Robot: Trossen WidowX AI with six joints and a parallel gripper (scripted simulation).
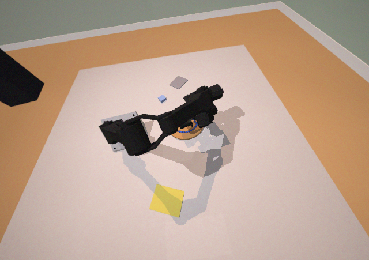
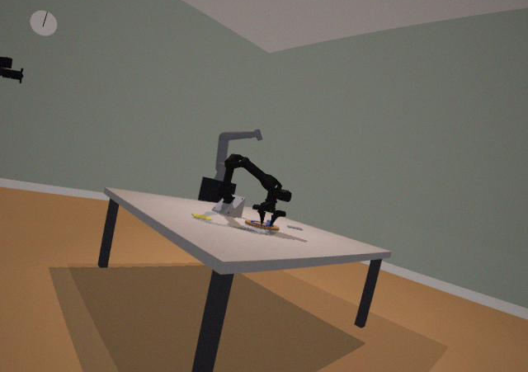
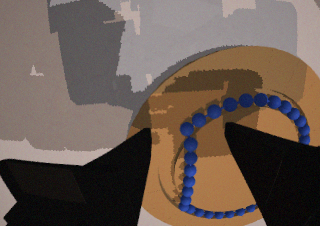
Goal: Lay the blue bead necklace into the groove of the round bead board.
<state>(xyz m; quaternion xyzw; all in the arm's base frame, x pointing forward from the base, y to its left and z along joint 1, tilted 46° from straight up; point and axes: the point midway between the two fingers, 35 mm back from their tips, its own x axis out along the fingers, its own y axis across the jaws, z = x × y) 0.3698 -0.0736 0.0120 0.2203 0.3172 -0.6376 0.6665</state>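
Observation:
The blue bead necklace (image 1: 187, 131) (image 3: 246, 100) lies on the round orange board (image 1: 185, 136) (image 2: 275, 228) (image 3: 280, 61). In the wrist view its upper right part follows the groove's curve. Its left side runs nearly straight between two corners, inside the curved groove line that shows at the board's left. My gripper (image 2: 266, 224) (image 3: 188, 132) is open low over the board. In the wrist view one fingertip is left of the straight run of beads and the other is right of it, with no beads pinched. The right finger hides the necklace's lower right part.
A small light-blue cube (image 1: 161, 98) and a flat grey tile (image 1: 179, 82) (image 2: 294, 227) lie on the board's far side in the top view. A yellow square (image 1: 166, 203) (image 2: 201, 216) lies on the near side. The arm's pale base plate (image 1: 119, 147) stands left of the board.

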